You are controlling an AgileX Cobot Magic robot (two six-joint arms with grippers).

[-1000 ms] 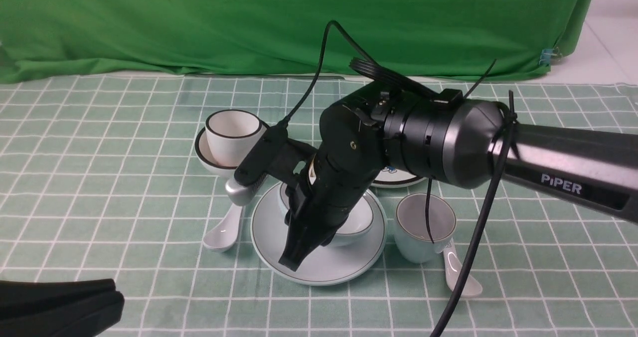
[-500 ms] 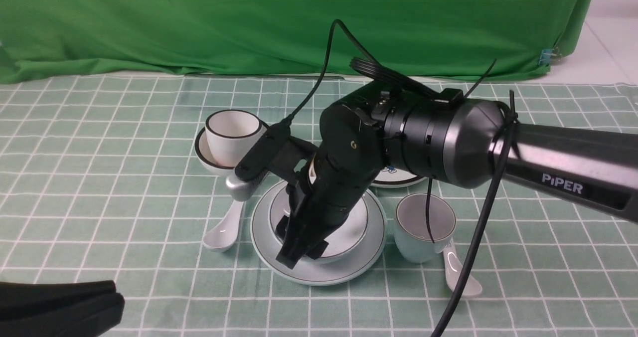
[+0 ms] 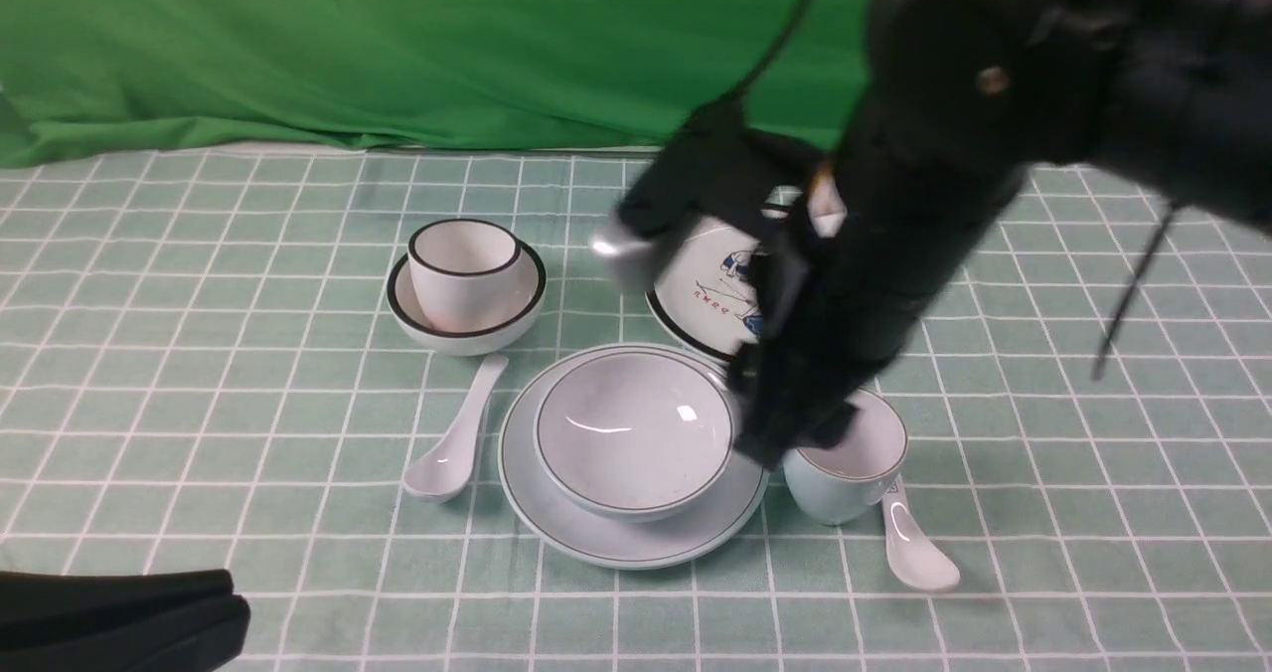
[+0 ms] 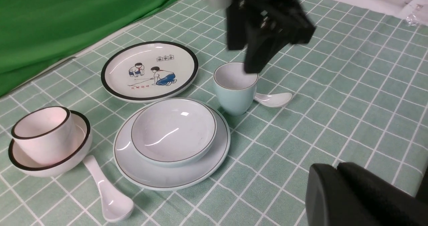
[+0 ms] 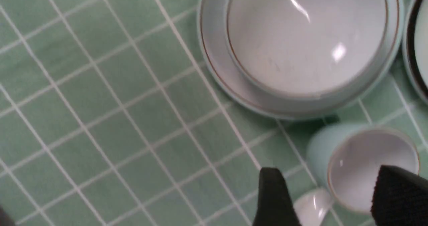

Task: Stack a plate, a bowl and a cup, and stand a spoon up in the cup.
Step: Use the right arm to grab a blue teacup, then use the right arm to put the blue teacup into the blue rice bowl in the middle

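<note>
While the left gripper (image 3: 114,617) hovers still, high above the near edge of the checked tablecloth (image 3: 248,513), fingers closed on nothing, the work falls to the right arm.

Next outward, the plate (image 3: 616,543) lies flat and carries the bowl (image 3: 636,433), upright and roughly centred. The bowl is empty. The cup (image 3: 845,473) stands upright on the cloth just beside the plate, on its right, empty and not yet stacked. The right gripper (image 5: 334,199) hangs over the cup, fingers spread wide with nothing held; contact with the cup cannot be confirmed.

Step in hand, by judgement: cup pickup. The next move calls for a descent astride the cup wall, a firm closure, a lift clear of the bowl rim, and placement at the bowl's centre.

The spoon (image 3: 452,443) lies on the cloth left of the plate, untouched. A second spoon (image 3: 919,553) lies just beside the cup.

Farther back, a black-rimmed bowl (image 3: 467,339) holds an empty black-rimmed cup (image 3: 462,269). The cartoon plate (image 4: 180,69) lies flat, nothing on it.
</note>
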